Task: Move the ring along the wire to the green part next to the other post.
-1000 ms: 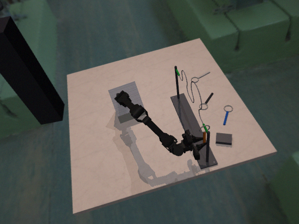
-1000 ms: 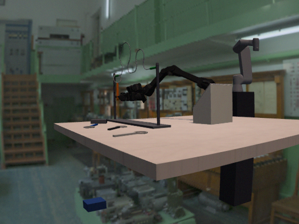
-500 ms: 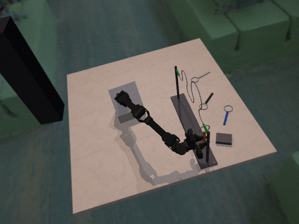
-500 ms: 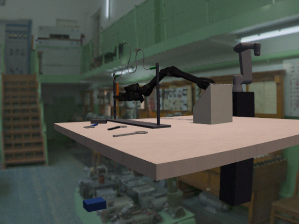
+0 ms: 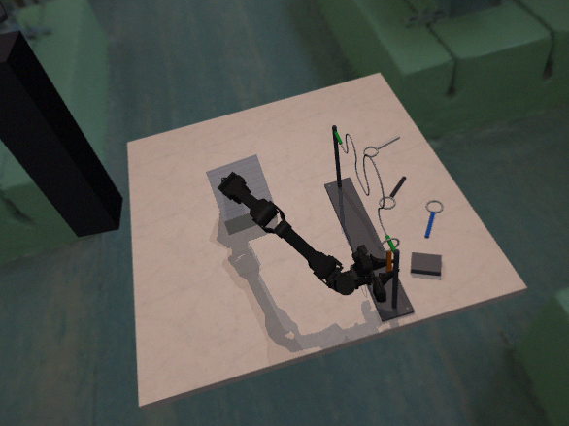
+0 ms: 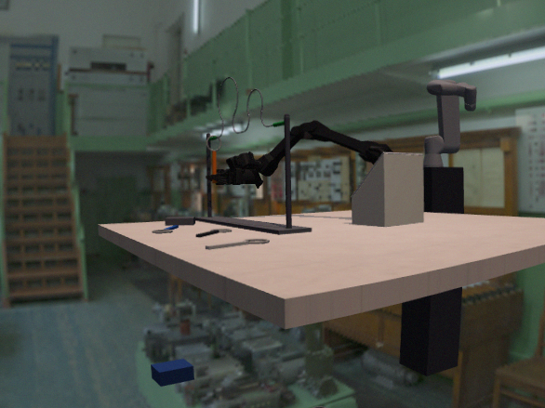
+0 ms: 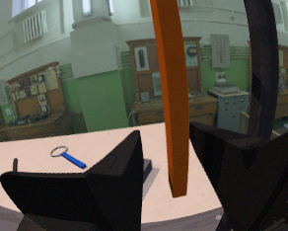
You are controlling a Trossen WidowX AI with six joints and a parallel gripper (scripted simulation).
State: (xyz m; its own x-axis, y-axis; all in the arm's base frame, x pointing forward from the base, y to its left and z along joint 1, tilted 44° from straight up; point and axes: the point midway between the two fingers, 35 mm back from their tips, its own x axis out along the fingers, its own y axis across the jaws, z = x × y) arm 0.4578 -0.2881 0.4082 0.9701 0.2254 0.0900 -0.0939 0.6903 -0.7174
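The ring (image 5: 398, 241) (image 6: 219, 146) hangs around the green wire part (image 5: 390, 244) (image 6: 213, 138) beside the near post (image 5: 395, 280) (image 6: 209, 194) (image 7: 262, 64). Its orange handle (image 5: 388, 259) (image 6: 214, 163) (image 7: 174, 89) hangs straight down. My gripper (image 5: 392, 268) (image 6: 211, 177) (image 7: 165, 132) is open, with its fingers on either side of the handle's lower part. In the wrist view a gap shows left of the handle; the right finger looks very close to it and to the post. The other green part (image 5: 338, 138) (image 6: 278, 124) is at the far post (image 5: 337, 164) (image 6: 287, 171).
The thin grey wire (image 5: 348, 135) (image 6: 237, 98) winds between the green parts, above the dark base (image 5: 356, 217). A blue-handled ring (image 5: 430, 224) (image 7: 74, 159), a black-handled ring (image 5: 398, 186), a grey-handled ring (image 5: 388, 143) and a dark box (image 5: 426, 263) (image 6: 179, 221) lie on the table.
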